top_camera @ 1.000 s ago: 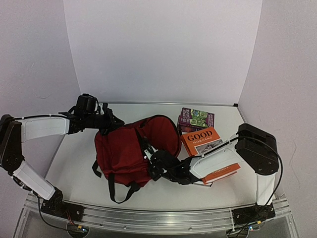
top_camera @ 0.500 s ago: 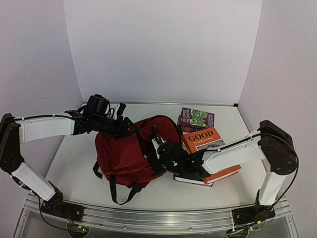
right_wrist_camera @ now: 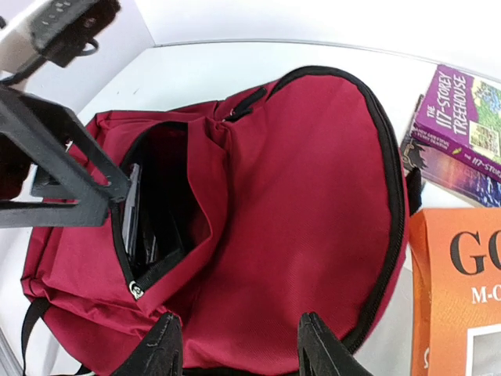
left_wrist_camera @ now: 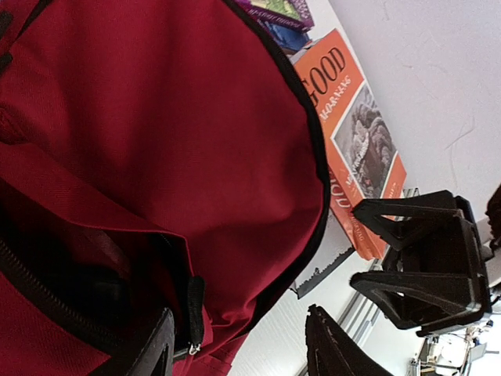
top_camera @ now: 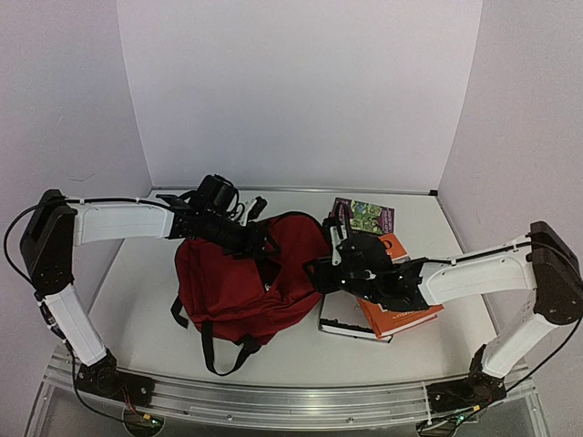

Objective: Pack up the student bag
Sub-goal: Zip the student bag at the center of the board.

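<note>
The student bag lies flat in the middle of the table, dark red with black straps trailing toward the near edge. Its front pocket gapes open, with dark flat items inside. My left gripper hovers open over the bag's upper part, and in its own view the left gripper spans the bag's edge and holds nothing. My right gripper is open above the bag's right side. In the right wrist view the right gripper has only red fabric showing between its fingers.
An orange book titled GOOD lies right of the bag on a pale book with a black silhouette. Purple books sit behind them. White walls close the back and sides of the table.
Both grippers were shut on the bag's edges a second ago and have opened. The left has moved right across the bag's top. The right has moved up and back toward the books.
</note>
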Robot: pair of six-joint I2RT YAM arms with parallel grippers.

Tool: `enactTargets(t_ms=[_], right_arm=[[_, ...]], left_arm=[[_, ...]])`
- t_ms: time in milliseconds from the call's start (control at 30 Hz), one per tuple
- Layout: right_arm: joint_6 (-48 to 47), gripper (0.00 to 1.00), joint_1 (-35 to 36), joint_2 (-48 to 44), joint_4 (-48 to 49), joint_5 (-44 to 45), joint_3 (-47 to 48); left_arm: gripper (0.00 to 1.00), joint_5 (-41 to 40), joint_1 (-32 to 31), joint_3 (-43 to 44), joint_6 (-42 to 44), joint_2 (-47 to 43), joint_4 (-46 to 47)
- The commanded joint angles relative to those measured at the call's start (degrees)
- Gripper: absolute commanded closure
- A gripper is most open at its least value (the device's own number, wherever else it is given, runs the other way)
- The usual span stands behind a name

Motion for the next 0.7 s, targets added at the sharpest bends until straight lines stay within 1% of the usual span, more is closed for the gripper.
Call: enactTargets(t_ms=[0,133,200,300,667], right_arm=[[2.12,0.52,-0.24,-3.87,0.83,-1.11,-1.90],[2.27,0.51,-0.44,-4.86,1.08,-1.11,-2.69],[2.33,0.51,-0.55,-5.03,1.30,-1.17,-2.97],[2.40,0.51,-0.55,-4.89,1.53,-1.45,-3.09],[1.89,0.51,-0.71,-4.45,2.24,-2.16,-2.82]], left_arm=[[0.45,-0.65,-0.09,5.10,1.68,4.24,-3.79],[0.45,-0.52,-0.09,6.66,1.36,6.90,-6.12],[0.45,0.02,-0.09,6.23,1.08,7.29,-5.56],[0.44,1.85,-0.09,6.07,0.72,8.32,-4.99],[0.43,6.51,-0.11,10.28,1.28,14.26,-9.75]])
